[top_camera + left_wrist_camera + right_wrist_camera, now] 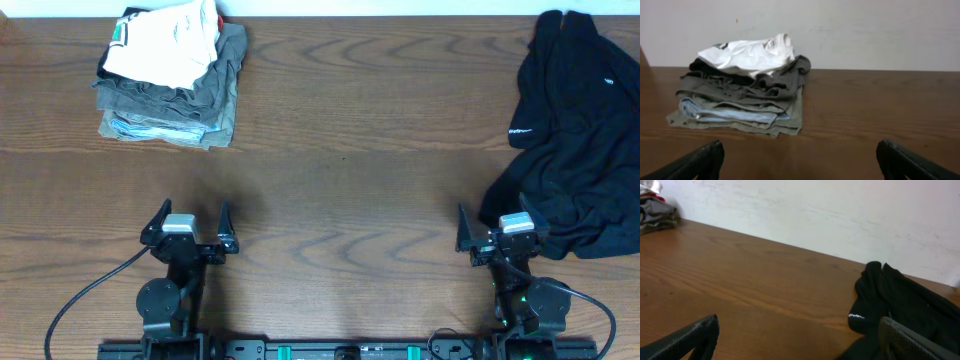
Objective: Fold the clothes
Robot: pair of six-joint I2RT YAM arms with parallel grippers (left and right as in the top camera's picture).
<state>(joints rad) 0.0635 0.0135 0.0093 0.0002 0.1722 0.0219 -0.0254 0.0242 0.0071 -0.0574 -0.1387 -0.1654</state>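
Note:
The clothes, a white T-shirt (165, 42) with a bit of green print at its left edge, lie bunched on top of a stack of folded garments (185, 105) at the table's far left. In the left wrist view the white T-shirt (747, 54) caps that stack, well ahead of my left gripper (800, 150). My left gripper (192, 214) stands open over bare wood near the front edge, holding nothing. On the front right, my right gripper (493, 216) is open and empty too, its right finger beside a black garment. My right gripper (799, 325) shows wood between its jaws.
A crumpled black garment (575, 130) with small white lettering covers the table's right side and reaches the right arm; it also shows in the right wrist view as a black garment (900, 305). The stack holds olive, grey and light blue pieces. A white wall (840, 215) runs behind the table.

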